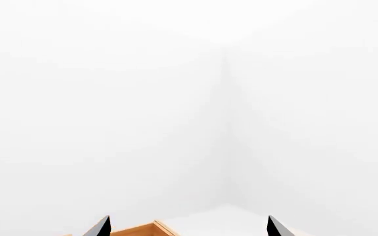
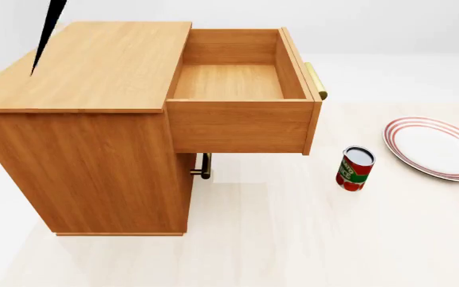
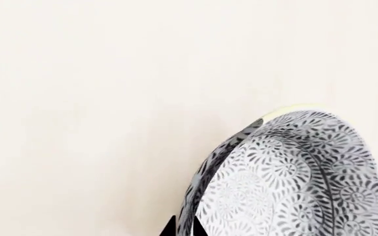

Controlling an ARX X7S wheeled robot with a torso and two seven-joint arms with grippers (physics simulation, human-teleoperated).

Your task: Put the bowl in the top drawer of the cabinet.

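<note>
The bowl (image 3: pixel 287 182), white with a dense dark speckled pattern, shows only in the right wrist view, tilted on edge above a pale surface. My right gripper (image 3: pixel 183 228) is shut on its rim, one black tip on each side. The bowl and right gripper are out of the head view. The cabinet (image 2: pixel 94 72) stands at the left of the head view with its top drawer (image 2: pixel 229 81) pulled out and empty. My left gripper (image 1: pixel 189 227) is open with nothing between its tips, over a corner of the cabinet (image 1: pixel 140 230). One black left finger (image 2: pixel 48 36) shows above the cabinet top.
A red-labelled can (image 2: pixel 355 168) stands on the pale floor right of the open drawer. A flat white plate with red rings (image 2: pixel 441 146) lies further right. The lower drawer's handle (image 2: pixel 204 166) shows under the open drawer. White walls stand behind the cabinet.
</note>
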